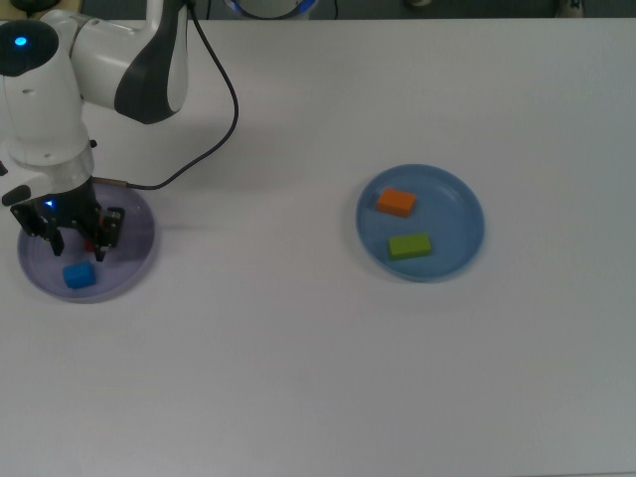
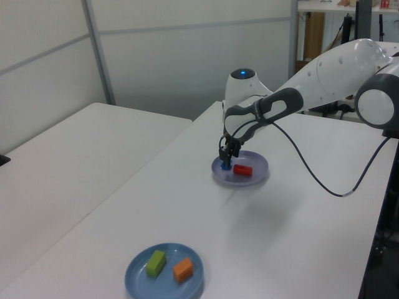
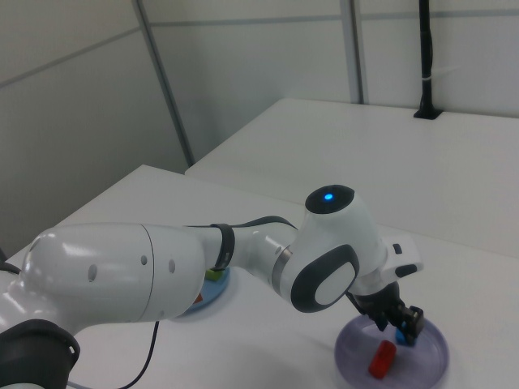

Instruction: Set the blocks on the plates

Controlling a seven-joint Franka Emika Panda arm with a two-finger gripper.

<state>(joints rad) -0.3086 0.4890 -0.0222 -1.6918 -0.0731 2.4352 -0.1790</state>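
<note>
Blocks all plated: blue cube (image 1: 79, 275) lies on lavender plate (image 1: 134, 260) w/ red block (image 2: 243, 169); orange (image 1: 397, 203) & green (image 1: 409, 245) sit on blue plate (image 1: 462, 248). Gripper (image 1: 72, 240) above cube, released, empty. Task looks done.

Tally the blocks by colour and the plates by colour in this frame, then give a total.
Orange block: 1
Green block: 1
Blue block: 1
Red block: 1
Lavender plate: 1
Blue plate: 1
Total: 6 things, 4 blocks and 2 plates.
</note>
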